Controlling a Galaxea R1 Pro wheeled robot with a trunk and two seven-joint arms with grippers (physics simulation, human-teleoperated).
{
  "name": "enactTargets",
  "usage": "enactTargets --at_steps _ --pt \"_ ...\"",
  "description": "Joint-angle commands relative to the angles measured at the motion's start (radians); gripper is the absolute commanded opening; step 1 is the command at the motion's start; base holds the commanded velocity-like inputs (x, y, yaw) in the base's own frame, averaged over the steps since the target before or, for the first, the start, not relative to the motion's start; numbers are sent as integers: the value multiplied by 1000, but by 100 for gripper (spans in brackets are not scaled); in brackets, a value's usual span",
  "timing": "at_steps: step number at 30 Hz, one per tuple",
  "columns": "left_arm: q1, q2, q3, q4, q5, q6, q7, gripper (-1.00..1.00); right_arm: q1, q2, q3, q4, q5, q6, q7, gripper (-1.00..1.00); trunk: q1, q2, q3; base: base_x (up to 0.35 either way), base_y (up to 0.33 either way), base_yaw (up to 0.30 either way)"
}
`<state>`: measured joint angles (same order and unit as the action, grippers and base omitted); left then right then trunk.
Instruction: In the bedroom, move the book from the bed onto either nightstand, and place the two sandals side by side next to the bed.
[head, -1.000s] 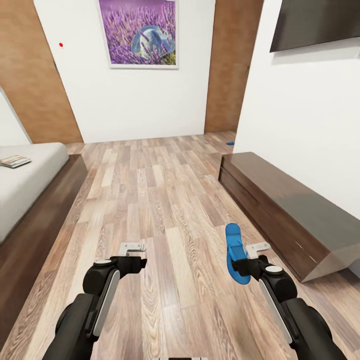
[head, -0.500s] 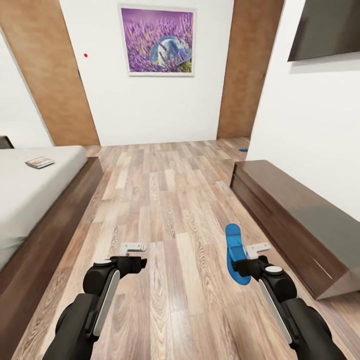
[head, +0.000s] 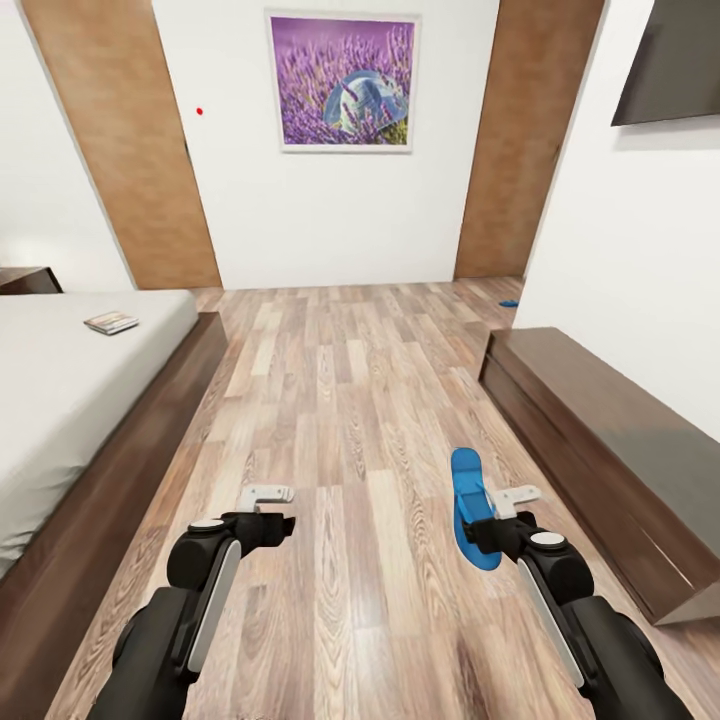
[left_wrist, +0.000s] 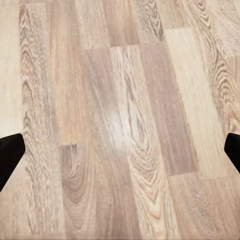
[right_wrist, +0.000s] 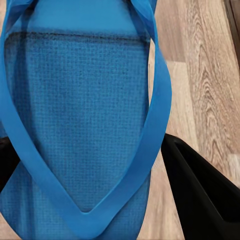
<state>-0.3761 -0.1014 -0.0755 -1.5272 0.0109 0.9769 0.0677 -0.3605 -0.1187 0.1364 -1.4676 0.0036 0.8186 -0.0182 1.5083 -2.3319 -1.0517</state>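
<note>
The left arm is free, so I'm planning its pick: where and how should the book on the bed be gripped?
The book lies flat on the bed near its far end, close to the floor-side edge. Being thin and flat, it is probably best pinched across its two long edges, with the left gripper descending from above with open fingers. The mattress looks soft enough for the fingers to press in.

Bright, even renders; wrist views perhaps soft.
</note>
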Motion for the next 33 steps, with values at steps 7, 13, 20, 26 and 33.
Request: enactTargets --at_steps 7,13,20,26,33 --pt "-1 -3 -1 -1 1 4 6 100 -1 -1 2 0 -1 5 -2 -100 -27 49 17 0 0 98" --pt "0 -3 -1 -1 1 4 6 100 0 -1 2 0 -1 5 -2 -100 -35 63 23 0 0 6" --pt "0 -3 -23 -1 2 3 6 100 0 -2 2 1 -1 4 -2 -100 -35 63 23 198 0 1" --pt "-1 -3 -23 -1 3 3 9 100 0 -3 2 3 -1 2 -2 -100 -35 63 23 337 0 0" --pt "0 -2 -24 -1 -1 3 13 100 -1 -3 2 3 -1 1 -2 -100 -35 63 23 338 0 0"
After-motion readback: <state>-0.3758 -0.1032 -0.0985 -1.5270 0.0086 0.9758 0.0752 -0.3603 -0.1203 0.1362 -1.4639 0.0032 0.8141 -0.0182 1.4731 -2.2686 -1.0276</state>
